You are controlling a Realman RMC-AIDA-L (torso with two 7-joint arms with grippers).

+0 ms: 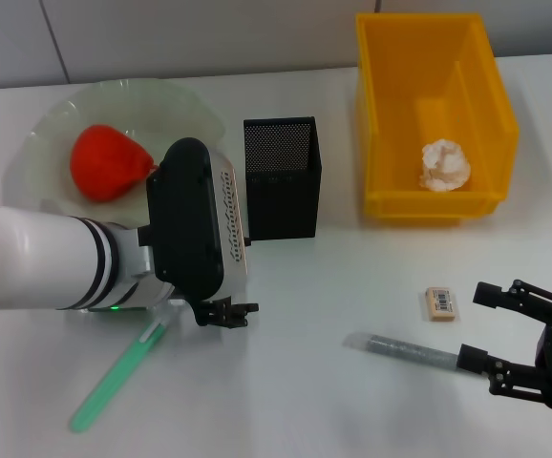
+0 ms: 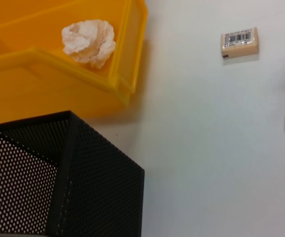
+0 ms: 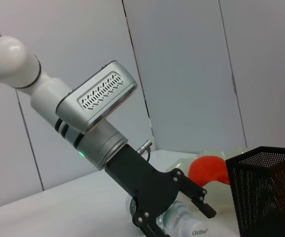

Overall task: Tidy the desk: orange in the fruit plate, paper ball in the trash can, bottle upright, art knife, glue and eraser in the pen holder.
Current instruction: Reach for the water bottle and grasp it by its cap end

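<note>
Your left gripper [image 3: 174,210] is down beside the holder [image 1: 282,177], jaws spread near the bottle [image 3: 184,224]. Your right gripper [image 1: 510,334] is released, with the eraser [image 1: 440,302] just ahead of it and the knife [image 1: 405,351] lying below its lower finger. The paper ball [image 1: 445,165] sits in the bin [image 1: 381,114].

Plate [image 1: 56,124]: pale green, far left on the table [image 1: 305,401], holding the red-orange fruit [image 1: 109,162].
Pen holder [image 1: 283,176]: black mesh, upright, between plate and bin.
Bin [image 1: 391,124]: yellow, far right, paper ball [image 1: 445,165] inside.
Eraser [image 1: 440,303]: flat, in front of the bin.
Grey art knife [image 1: 402,349]: lying below the right pincer [image 1: 477,329], whose fingers are spread.
Green glue stick [image 1: 116,375]: lying near left.
Left pincer [image 1: 226,312]: low over the table, beside the pen holder.
</note>
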